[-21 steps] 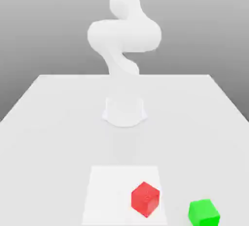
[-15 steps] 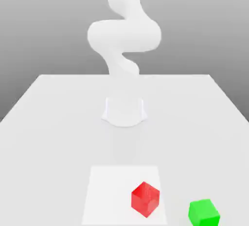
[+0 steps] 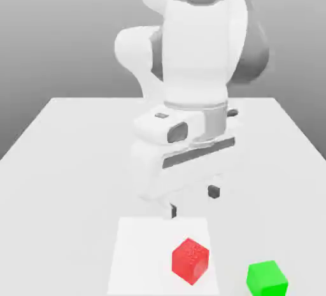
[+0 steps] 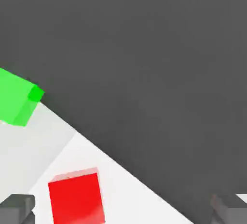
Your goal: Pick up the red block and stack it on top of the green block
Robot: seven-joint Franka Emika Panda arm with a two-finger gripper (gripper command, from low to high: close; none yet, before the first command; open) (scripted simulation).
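Note:
The red block rests on a pale square patch near the table's front edge, turned corner-on to the exterior view. The green block stands on the table to the exterior view's right of it, a short gap apart. My gripper hangs above the table just behind the red block, open, with nothing between its two dark fingertips. In the hand view the red block lies between the widely spread fingertips, and the green block sits further off.
The white table stretches back to the robot's base behind the lowered hand. Its front edge lies close to both blocks; beyond it the hand view shows dark floor.
The arm has swung down from out of the picture's top. The hand now hangs low over the table just behind the red block. Neither block has moved.

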